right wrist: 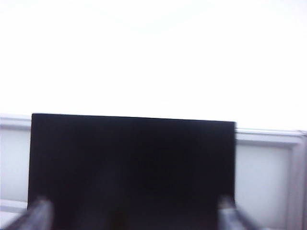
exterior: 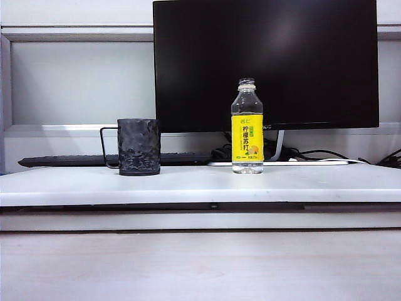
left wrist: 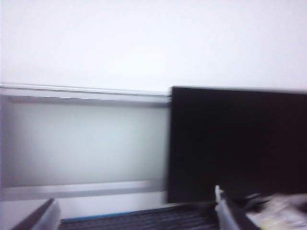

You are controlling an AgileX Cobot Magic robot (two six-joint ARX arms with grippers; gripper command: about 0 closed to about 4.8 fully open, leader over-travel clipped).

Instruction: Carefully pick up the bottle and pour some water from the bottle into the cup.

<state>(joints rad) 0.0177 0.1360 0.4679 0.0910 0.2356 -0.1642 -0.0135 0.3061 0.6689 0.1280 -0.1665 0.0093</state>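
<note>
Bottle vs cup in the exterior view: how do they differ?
The bottle is clear plastic with a yellow label; the cup is dark and dimpled. The bottle is taller and slimmer, with a narrow open neck; the cup is shorter and wider. The cup has a thin wire handle; the bottle has none. Both stand upright on the white shelf, apart, untouched by either gripper.

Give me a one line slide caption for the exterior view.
Capless yellow-label bottle and dark dimpled cup stand apart on a white table before a monitor.
</note>
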